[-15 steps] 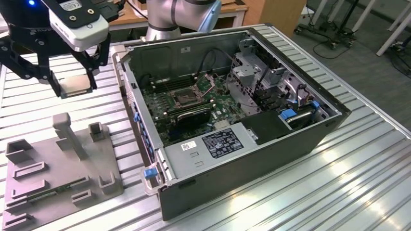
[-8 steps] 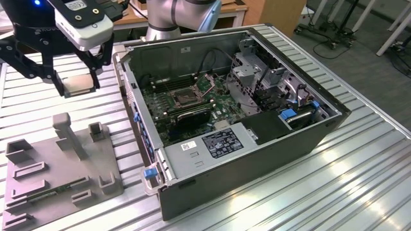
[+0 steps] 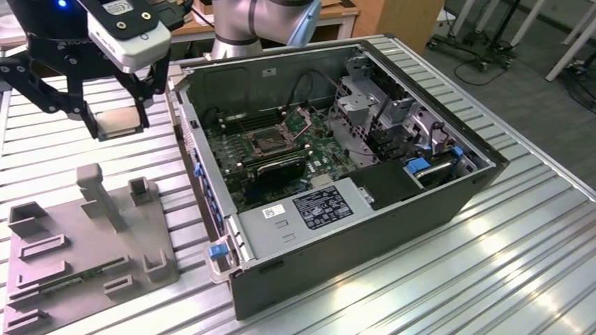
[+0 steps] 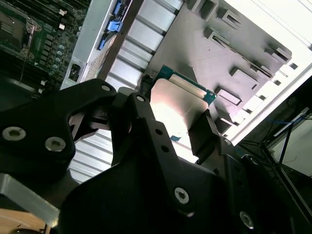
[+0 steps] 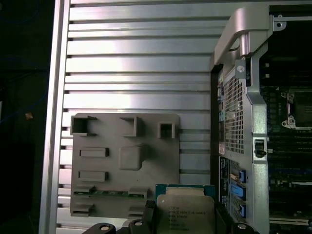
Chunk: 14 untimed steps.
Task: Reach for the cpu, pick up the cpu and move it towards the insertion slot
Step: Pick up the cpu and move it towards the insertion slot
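The cpu [image 3: 119,120], a flat square chip with a silvery top plate, hangs in the air above the slatted table, at the exterior view's left of the open computer case. My gripper [image 3: 119,128] is shut on it, one black finger on each side edge. Both wrist views show the cpu [image 4: 178,102] [image 5: 185,214] clamped between the fingers [image 4: 204,134]. The insertion slot [image 3: 264,142] is a dark square socket in a silvery bracket on the green board inside the case, off to the exterior view's right of the gripper; it also appears in the first wrist view [image 5: 298,109].
A grey plastic tray [image 3: 84,258] with recesses and upright posts lies on the table below the gripper, holding a thin green circuit strip [image 3: 88,276]. The computer case wall [image 3: 200,174] stands between gripper and socket. Drive cages and cables [image 3: 373,112] crowd the case's far side.
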Available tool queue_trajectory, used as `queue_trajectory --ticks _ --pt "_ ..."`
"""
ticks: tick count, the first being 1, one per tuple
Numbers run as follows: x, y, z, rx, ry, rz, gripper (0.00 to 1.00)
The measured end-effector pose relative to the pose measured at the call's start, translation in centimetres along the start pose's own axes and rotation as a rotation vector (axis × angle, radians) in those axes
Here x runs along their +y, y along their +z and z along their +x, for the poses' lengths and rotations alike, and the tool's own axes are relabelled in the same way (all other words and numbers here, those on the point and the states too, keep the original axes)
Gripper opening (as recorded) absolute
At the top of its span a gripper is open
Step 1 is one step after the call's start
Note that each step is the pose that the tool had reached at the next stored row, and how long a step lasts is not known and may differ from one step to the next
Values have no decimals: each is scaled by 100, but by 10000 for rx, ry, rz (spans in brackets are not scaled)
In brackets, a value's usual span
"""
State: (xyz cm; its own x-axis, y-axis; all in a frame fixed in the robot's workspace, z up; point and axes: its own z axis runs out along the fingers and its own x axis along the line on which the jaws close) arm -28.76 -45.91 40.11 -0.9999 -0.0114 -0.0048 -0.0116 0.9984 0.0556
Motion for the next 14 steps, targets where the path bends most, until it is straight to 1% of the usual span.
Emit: queue_trajectory --ticks 14 --pt "-1 4 -77 -1 0 -1 55"
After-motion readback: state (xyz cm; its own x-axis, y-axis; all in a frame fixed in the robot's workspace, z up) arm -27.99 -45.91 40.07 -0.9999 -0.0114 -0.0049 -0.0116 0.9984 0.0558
